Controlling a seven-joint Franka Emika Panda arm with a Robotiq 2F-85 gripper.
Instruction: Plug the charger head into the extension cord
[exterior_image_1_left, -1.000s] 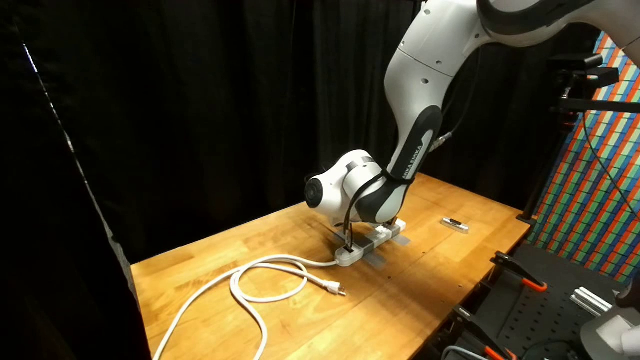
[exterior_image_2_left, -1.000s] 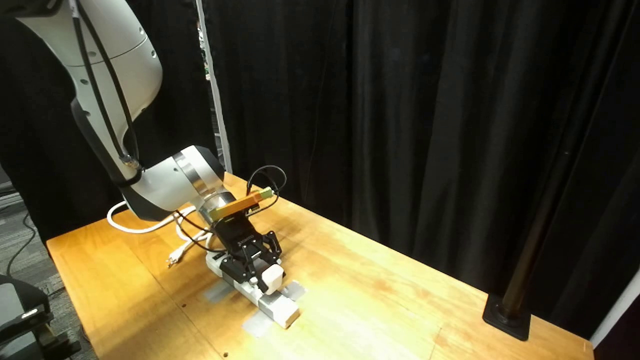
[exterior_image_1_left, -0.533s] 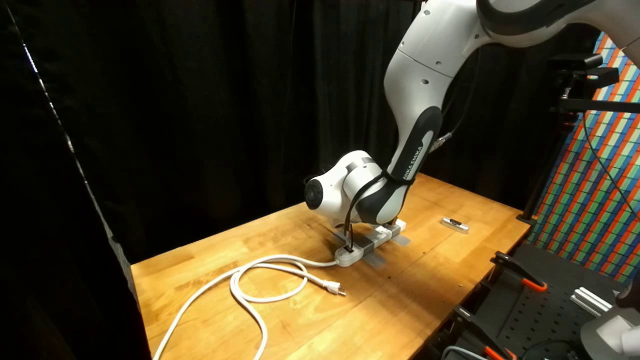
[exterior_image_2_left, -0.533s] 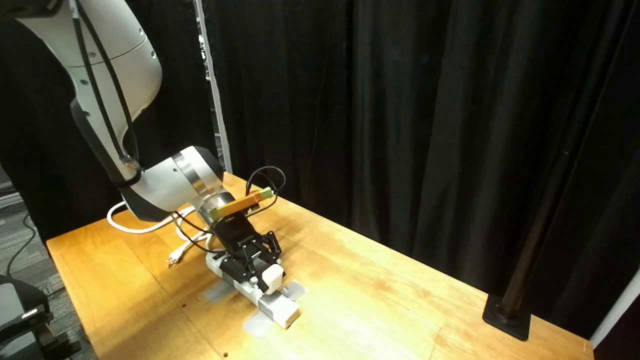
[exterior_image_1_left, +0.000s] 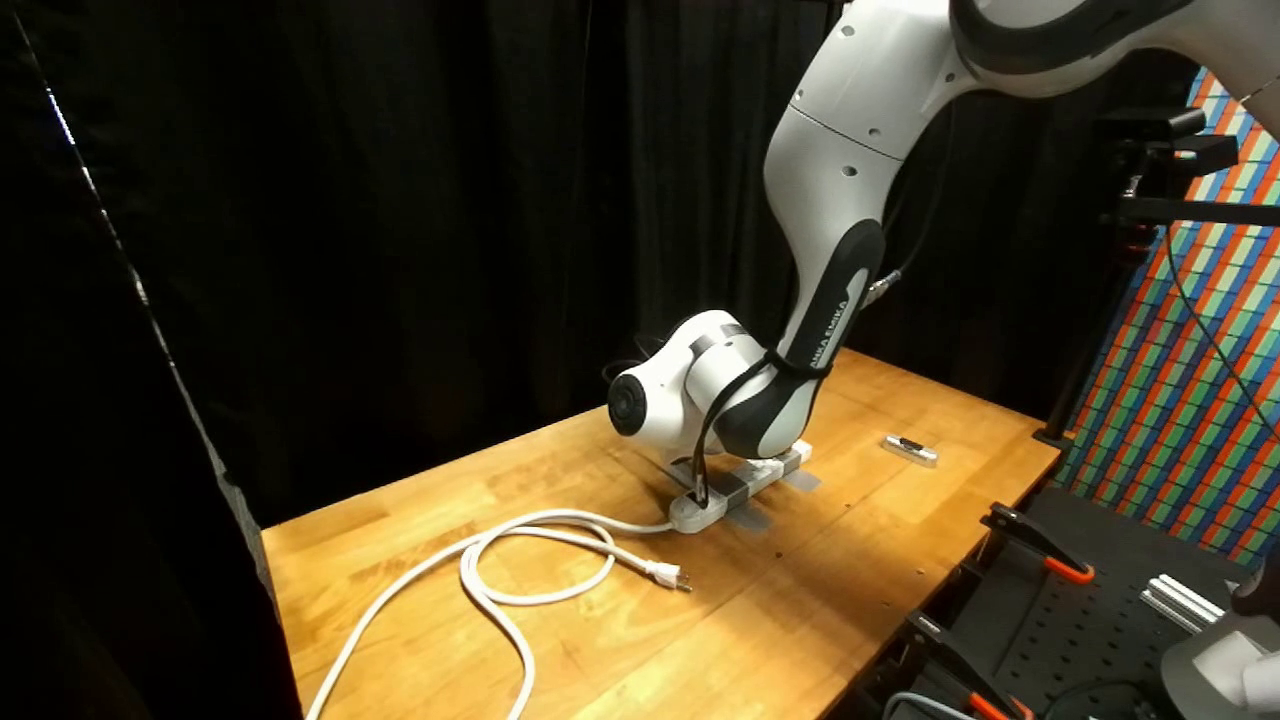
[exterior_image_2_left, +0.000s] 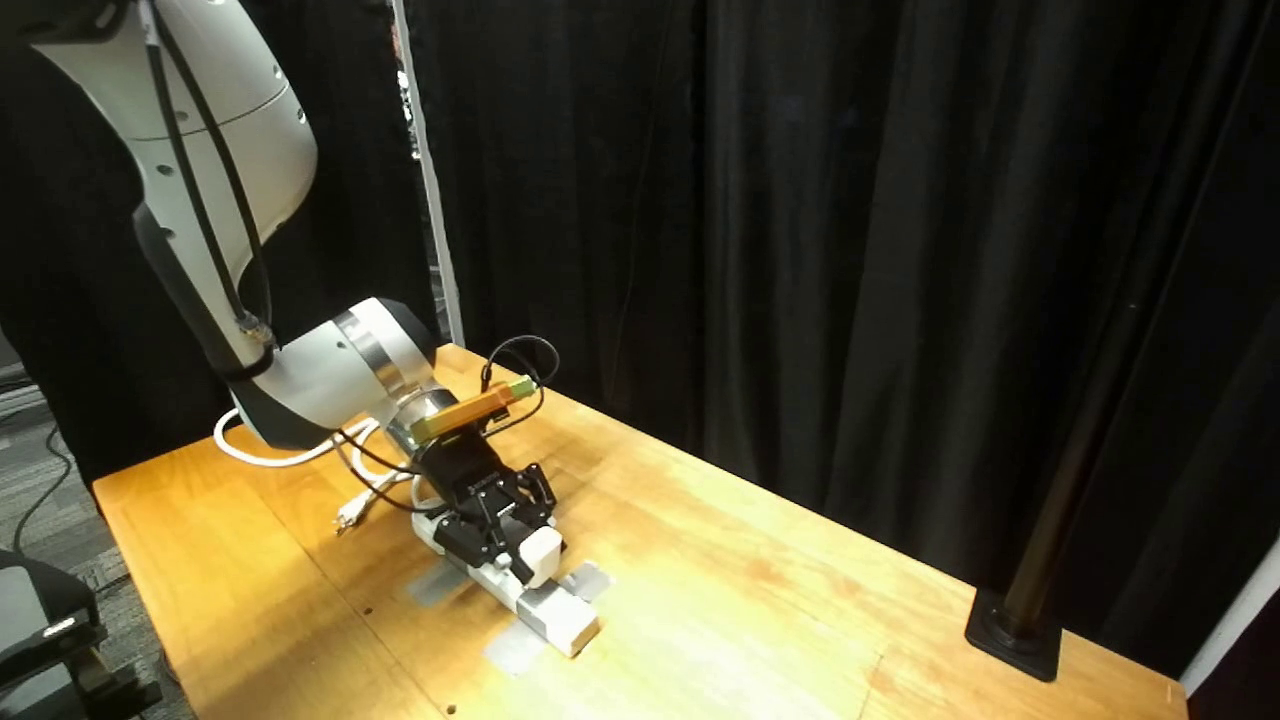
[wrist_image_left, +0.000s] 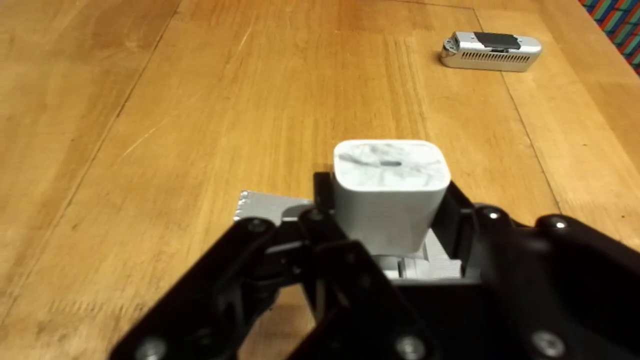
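The pincer (wrist_image_left: 388, 207) held the charger head (wrist_image_left: 391, 197) over the extension cord (exterior_image_1_left: 764, 476), which was taped to the counter (exterior_image_2_left: 720, 590).

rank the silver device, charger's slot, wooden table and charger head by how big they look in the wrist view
1. wooden table
2. charger head
3. silver device
4. charger's slot
By look only: the charger head is nearer the camera, so its true size against the silver device is unsure.

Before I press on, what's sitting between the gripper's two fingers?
The charger head, clamped in the gripper with a finger on each side; the wrist view shows it.
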